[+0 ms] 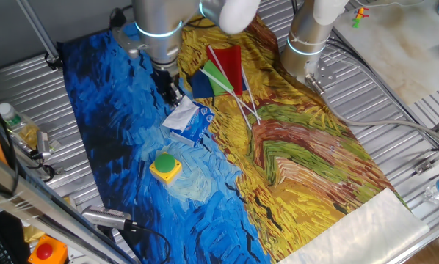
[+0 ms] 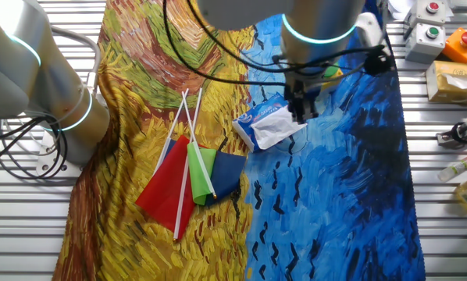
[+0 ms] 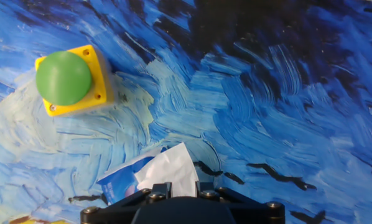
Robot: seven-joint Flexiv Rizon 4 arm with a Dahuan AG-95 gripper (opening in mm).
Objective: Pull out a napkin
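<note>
Over on the left of the hand view, a yellow box with a green dome button (image 3: 66, 79) is sitting on the blue painted cloth (image 3: 285, 106), well apart from the action. Moving right, the small blue tissue packet with white print (image 1: 194, 125) is lying near the middle of the worktop, and the thin white creased paper napkin (image 1: 181, 116) is poking up out of its top. The black two-finger gripper (image 1: 169, 89) is hanging right at that tuft, but whether the fingers are pinching it or standing apart, I cannot tell; the wrist is blocking them. This sheet looks feather-light, soft and easy to tear, so the hold belongs on the bunched middle fold, not a loose corner. The packet looks light too and could be lifting along with it. Further right, the red, green and dark blue paper flags on white sticks (image 1: 225, 67) are lying clear.
</note>
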